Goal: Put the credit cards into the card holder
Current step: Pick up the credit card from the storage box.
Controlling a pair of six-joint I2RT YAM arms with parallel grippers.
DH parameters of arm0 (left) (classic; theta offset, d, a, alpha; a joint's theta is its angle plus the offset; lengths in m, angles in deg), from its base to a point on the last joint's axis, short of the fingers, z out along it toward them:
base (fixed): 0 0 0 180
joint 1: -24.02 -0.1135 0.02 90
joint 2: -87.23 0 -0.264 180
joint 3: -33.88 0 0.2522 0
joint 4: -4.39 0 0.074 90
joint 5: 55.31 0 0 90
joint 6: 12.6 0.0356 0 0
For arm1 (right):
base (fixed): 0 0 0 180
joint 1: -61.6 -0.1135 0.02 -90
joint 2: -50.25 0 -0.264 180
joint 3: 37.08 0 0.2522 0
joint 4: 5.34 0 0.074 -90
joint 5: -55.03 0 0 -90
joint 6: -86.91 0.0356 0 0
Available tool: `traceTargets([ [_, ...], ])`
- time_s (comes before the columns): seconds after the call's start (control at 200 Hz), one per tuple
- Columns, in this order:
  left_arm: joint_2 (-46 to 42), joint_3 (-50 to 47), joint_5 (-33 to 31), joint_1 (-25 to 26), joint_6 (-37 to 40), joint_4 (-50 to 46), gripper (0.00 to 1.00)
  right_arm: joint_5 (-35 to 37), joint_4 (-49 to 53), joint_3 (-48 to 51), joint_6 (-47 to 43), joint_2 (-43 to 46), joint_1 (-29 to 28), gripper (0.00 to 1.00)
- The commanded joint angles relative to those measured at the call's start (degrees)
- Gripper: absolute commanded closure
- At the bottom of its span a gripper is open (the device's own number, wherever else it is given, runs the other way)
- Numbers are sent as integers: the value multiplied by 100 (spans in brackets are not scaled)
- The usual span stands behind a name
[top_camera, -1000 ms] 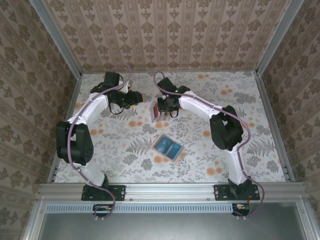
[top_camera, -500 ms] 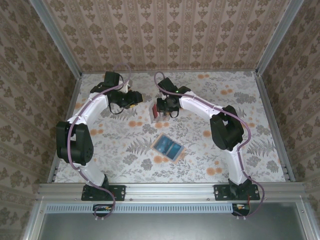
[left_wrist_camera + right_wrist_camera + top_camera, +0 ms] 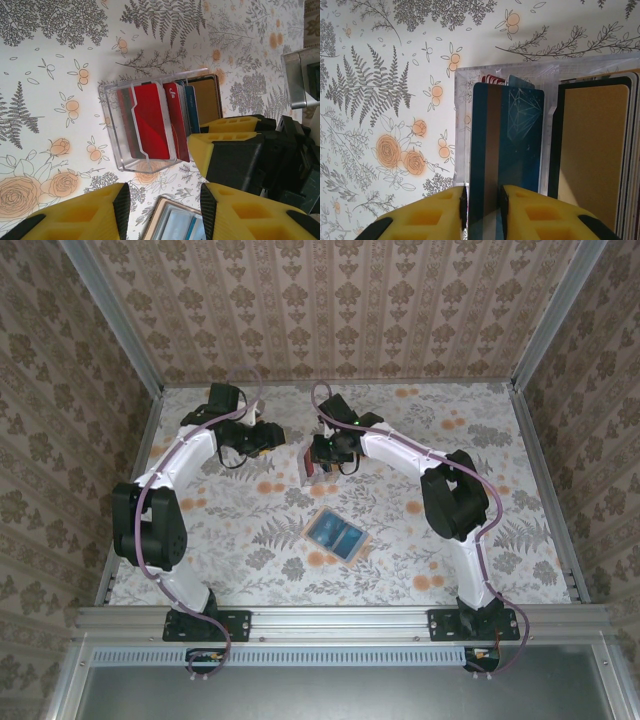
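Credit cards stand upright in a clear rack far-centre on the counter, with the card holder lying open nearer. The right hand narrowly straddles the blue card, though whether it pinches I cannot tell; it should close squarely and lift straight up, while the left hand hangs part-open and empty. No writing is legible, only a diamond outline.

I see the credit cards standing on edge, packed side by side inside the clear rack: red ones at one end, a tan-gold card at the other, a blue card with a diamond outline between; the card holder, pinkish-tan with grey-blue pockets, lies open, flat and skewed, apart from the rack on its arm-base side.
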Motion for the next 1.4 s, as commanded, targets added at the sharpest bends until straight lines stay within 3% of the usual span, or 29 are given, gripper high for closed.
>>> traceTargets([
  [0.0, 76, 177, -62, -18, 201, -128, 56, -106, -66, 92, 49, 104, 17, 73],
  [0.43, 135, 177, -63, -20, 205, -133, 56, 28, -66, 304, -35, 498, 73, 90],
  [0.95, 172, 168, -52, 23, 194, -120, 56, 617, 13, 1310, -434, 2361, 135, 90],
  [1.395, 65, 137, -322, 280, 114, -209, 56, 177, 27, 2300, -634, 3912, 157, 89],
])
